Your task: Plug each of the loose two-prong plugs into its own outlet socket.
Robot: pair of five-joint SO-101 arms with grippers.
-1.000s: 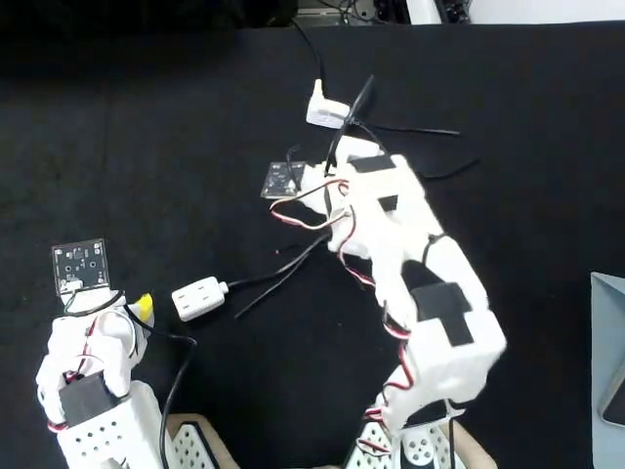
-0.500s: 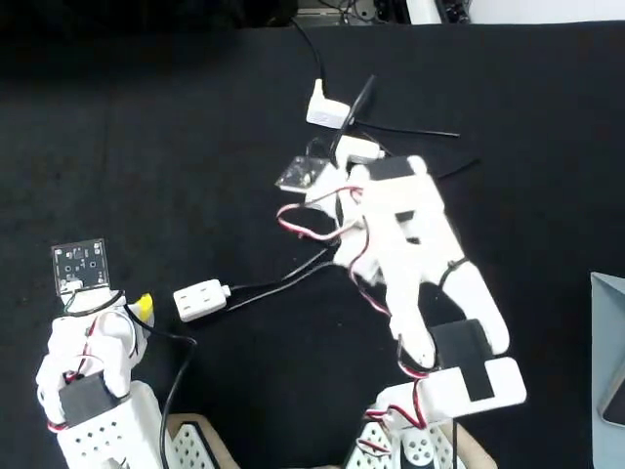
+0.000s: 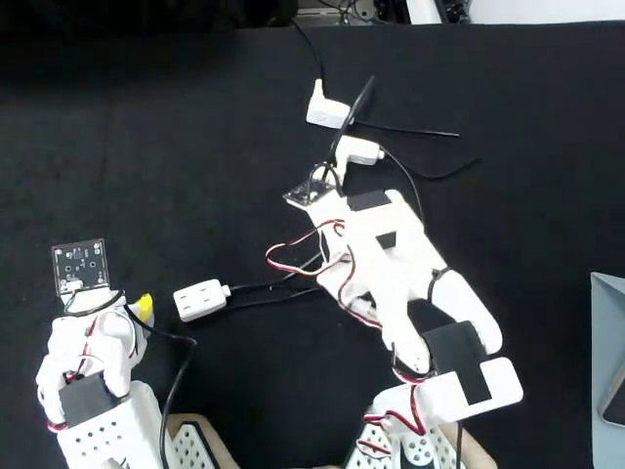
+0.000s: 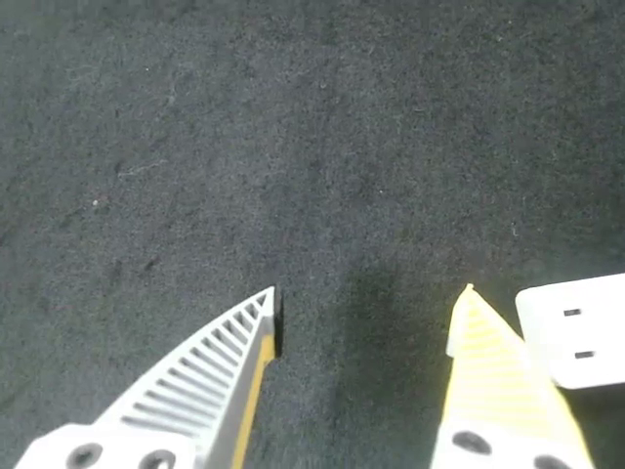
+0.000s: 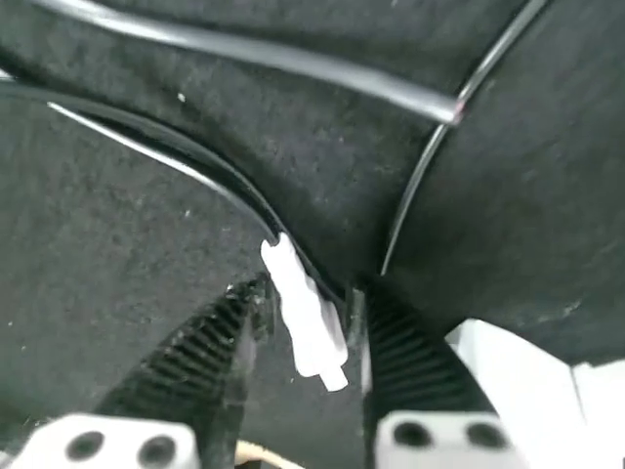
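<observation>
Here, plug [image 5: 311,332] loose inside right gripper [image 5: 305,295].

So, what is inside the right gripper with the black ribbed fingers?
A small white plug sits between the right gripper's fingers, with a thin black cord running from it. Its prongs are hidden.

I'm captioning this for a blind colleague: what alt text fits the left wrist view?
The open left hand hangs above black cloth, with a white outlet socket lying just beside its yellow finger.
</observation>
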